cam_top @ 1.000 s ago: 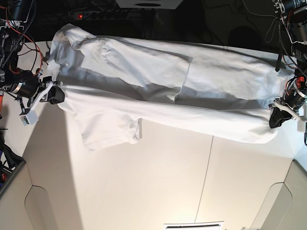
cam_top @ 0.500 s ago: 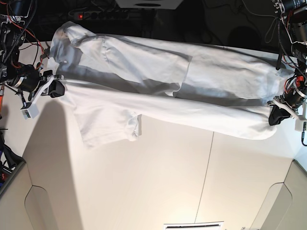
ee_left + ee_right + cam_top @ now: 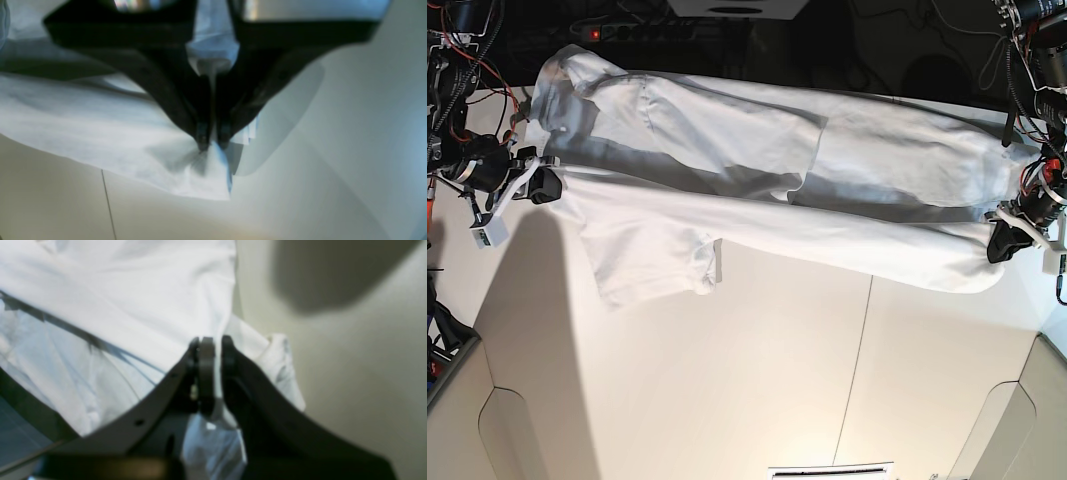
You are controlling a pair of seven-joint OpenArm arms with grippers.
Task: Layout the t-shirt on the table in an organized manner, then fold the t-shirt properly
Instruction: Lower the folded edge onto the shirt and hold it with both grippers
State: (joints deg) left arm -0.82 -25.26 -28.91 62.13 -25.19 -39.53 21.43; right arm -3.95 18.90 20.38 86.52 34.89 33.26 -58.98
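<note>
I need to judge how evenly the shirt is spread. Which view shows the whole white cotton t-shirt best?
The base view: the white cotton t-shirt stretches across the white table between both grippers, one sleeve hanging. The left wrist view shows only a pinched corner; the right wrist view only bunched fabric at its fingertips.

A robotics lab: behind the white table point(image 3: 757, 390), a power strip point(image 3: 627, 30) and loose cables point(image 3: 472, 75) against a dark backdrop.
</note>
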